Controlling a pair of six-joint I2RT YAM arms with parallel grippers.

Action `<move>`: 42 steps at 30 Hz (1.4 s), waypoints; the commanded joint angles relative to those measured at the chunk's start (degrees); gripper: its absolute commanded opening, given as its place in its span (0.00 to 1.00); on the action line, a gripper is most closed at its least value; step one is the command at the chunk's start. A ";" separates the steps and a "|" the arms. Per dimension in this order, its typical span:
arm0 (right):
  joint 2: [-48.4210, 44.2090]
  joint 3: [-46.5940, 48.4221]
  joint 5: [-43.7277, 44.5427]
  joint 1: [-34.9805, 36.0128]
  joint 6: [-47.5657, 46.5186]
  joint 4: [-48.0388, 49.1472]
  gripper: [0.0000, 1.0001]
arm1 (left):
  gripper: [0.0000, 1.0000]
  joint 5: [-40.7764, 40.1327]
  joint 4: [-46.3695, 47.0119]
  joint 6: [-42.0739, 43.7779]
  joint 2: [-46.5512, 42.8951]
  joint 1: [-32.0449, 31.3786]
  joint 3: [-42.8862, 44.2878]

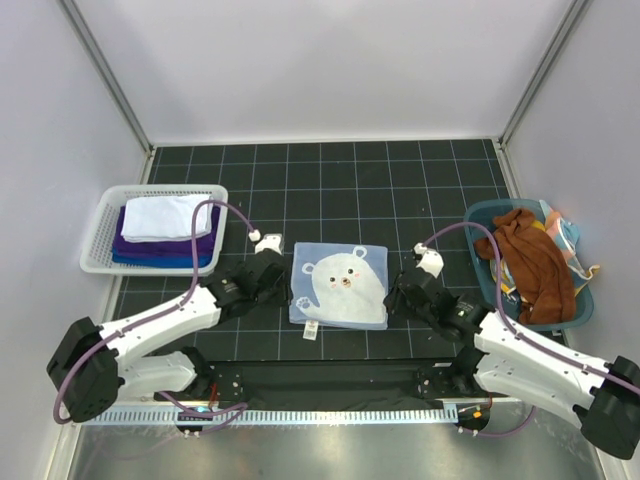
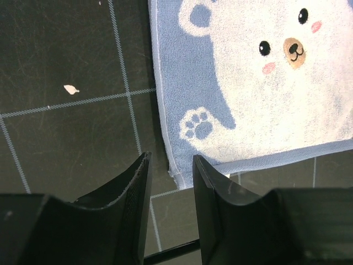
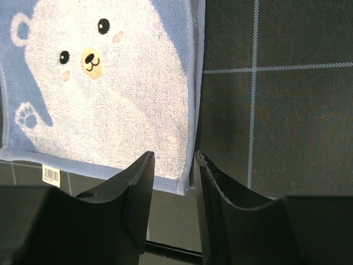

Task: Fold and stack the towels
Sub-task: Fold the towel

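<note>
**Operator:** Where is the towel, and why is it lying like that?

**Spotter:** Your bear towel (image 1: 340,285) lies flat and face up in the middle of the black mat (image 1: 330,180), between your two arms. It is already folded once, with a second layer beneath. I'd say it is square because it has already been folded in half.

**Operator:** And my claws?

**Spotter:** Your left gripper (image 2: 171,160) sits at the near-left corner and your right gripper (image 3: 174,155) at the near-right one. Both have their fingers spread. Through each gap you see the towel's corner lying on the mat, and neither claw is pinching it. That mirrored placing suits lifting both corners together and folding away from you.

**Operator:** What's the count?

**Spotter:** One towel is on the mat, with one barcode label (image 3: 50,175) at its near edge. The white basket (image 1: 100,225) on your left holds the finished stack, three folded layers:
- a white towel (image 1: 160,215) on top
- a purple towel (image 1: 160,245) under it
- a dark blue towel (image 1: 160,261) at the bottom

The teal tub (image 1: 478,212) on your right holds the loose ones. There is one rust brown towel (image 1: 535,260) draped on top and at least one striped towel (image 1: 570,235) beneath. I cannot tell how many more are buried there.
</note>
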 commanded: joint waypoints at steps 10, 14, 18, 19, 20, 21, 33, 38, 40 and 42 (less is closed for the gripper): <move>10.40 12.35 9.30 -0.44 -4.31 -1.99 0.45 | 0.43 -7.19 -3.93 4.54 14.26 0.35 17.05; 19.53 21.39 11.77 -3.69 -8.19 -3.84 0.46 | 0.45 -9.48 -7.01 7.88 22.36 2.71 24.72; 27.88 26.94 7.66 -9.22 -12.05 -2.35 0.46 | 0.45 -9.49 -8.42 10.52 29.21 5.35 30.53; 31.03 28.78 6.51 -10.37 -13.10 -1.83 0.45 | 0.45 -9.22 -8.69 11.31 31.23 5.88 32.28; 32.89 29.67 5.72 -12.64 -13.72 -1.65 0.45 | 0.45 -9.05 -8.86 11.75 32.38 6.50 32.99; 34.39 30.55 4.93 -13.53 -14.25 -1.38 0.45 | 0.45 -8.96 -9.04 12.19 33.26 7.37 33.60; 51.54 37.85 -1.67 -19.25 -18.74 2.13 0.44 | 0.48 -4.83 -6.85 15.98 44.51 11.95 39.50; 54.00 37.85 -3.95 -21.10 -19.79 4.50 0.44 | 0.49 -2.89 -5.62 16.33 46.36 13.97 39.41; 54.27 37.94 -4.40 -21.45 -20.23 5.29 0.44 | 0.48 -2.01 -4.92 16.42 46.89 14.41 39.15; 54.53 37.50 -5.27 -21.80 -20.76 6.43 0.44 | 0.48 -1.58 -4.30 16.50 47.07 14.76 38.71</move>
